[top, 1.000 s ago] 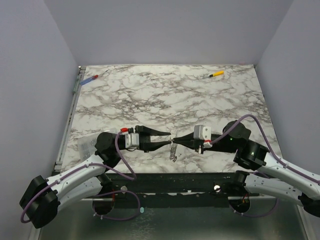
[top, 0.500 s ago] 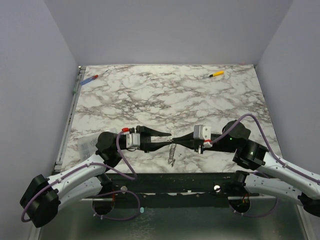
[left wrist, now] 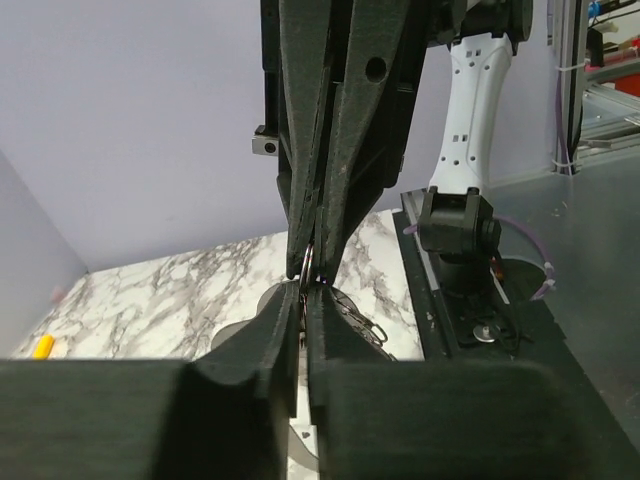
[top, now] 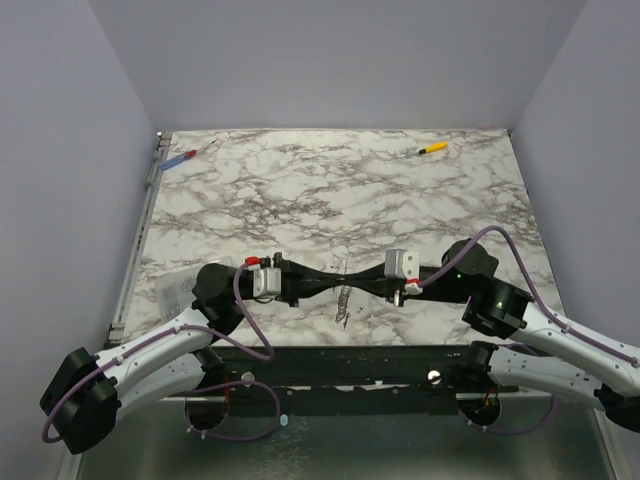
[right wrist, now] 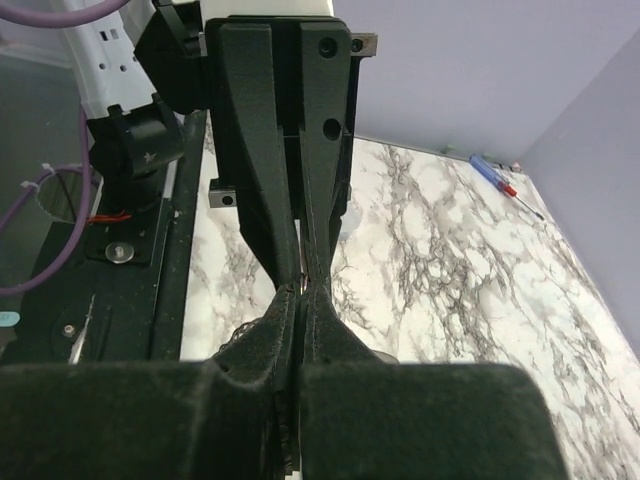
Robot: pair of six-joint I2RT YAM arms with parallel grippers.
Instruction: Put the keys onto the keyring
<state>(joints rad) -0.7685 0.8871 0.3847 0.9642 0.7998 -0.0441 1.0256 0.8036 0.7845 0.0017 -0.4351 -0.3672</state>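
Note:
High over the table's near middle, my two grippers meet tip to tip. The left gripper [top: 337, 281] comes in from the left, its jaws drawn in to a thin slit on the keyring [left wrist: 309, 266], a thin glinting loop at the tips. From the right, the right gripper [top: 353, 281] is shut on the same keyring [right wrist: 302, 286]. The keys [top: 343, 306], a small pale cluster, dangle just below the meeting point. In the left wrist view the left gripper [left wrist: 303, 292] faces the right one's shut fingers [left wrist: 345, 150], and the keys [left wrist: 362, 323] show beside it. The right wrist view shows the right gripper [right wrist: 301, 297] tip against tip.
A yellow-handled tool [top: 433, 148] lies at the far right of the marble table [top: 330, 190], a blue-and-red tool [top: 180, 158] at the far left. A clear plastic piece [top: 174, 290] lies by the left arm. Purple walls enclose three sides.
My left gripper's jaws, spread like a fork before, have closed onto the keyring at the right gripper's tips. The hanging keys shifted slightly. The right gripper stayed shut.

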